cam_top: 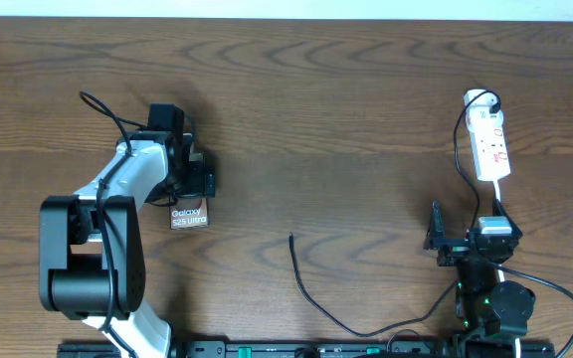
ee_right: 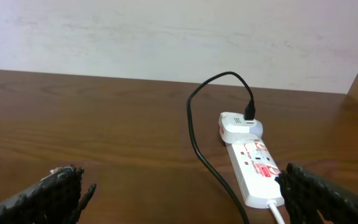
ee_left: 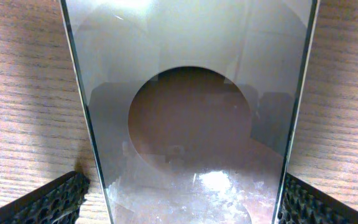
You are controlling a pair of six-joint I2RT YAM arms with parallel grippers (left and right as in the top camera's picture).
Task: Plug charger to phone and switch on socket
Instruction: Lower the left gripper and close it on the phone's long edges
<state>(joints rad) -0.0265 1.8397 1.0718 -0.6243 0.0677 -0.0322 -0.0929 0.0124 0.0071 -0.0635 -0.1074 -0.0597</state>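
Your left gripper (cam_top: 193, 191) straddles the far end of the phone (cam_top: 189, 217), fingers (ee_left: 58, 200) just beside its long edges; can't tell if they actually clamp it. Your right gripper (ee_right: 182, 180) is spread wide and holds nothing, sitting on the near side of the socket (cam_top: 491, 144) at far right. The charger (cam_top: 311, 293) tip lies loose on the table (cam_top: 346, 119) between the arms, well apart from the phone.

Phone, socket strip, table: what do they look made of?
Phone: glossy, glass-like face that mirrors bright patches in the left wrist view; glossy plastic is also possible. Socket: white moulded plastic, smooth with a slight sheen, red printed markings. Table: dark brown wood grain, low sheen; whether it is solid wood or laminate cannot be told.
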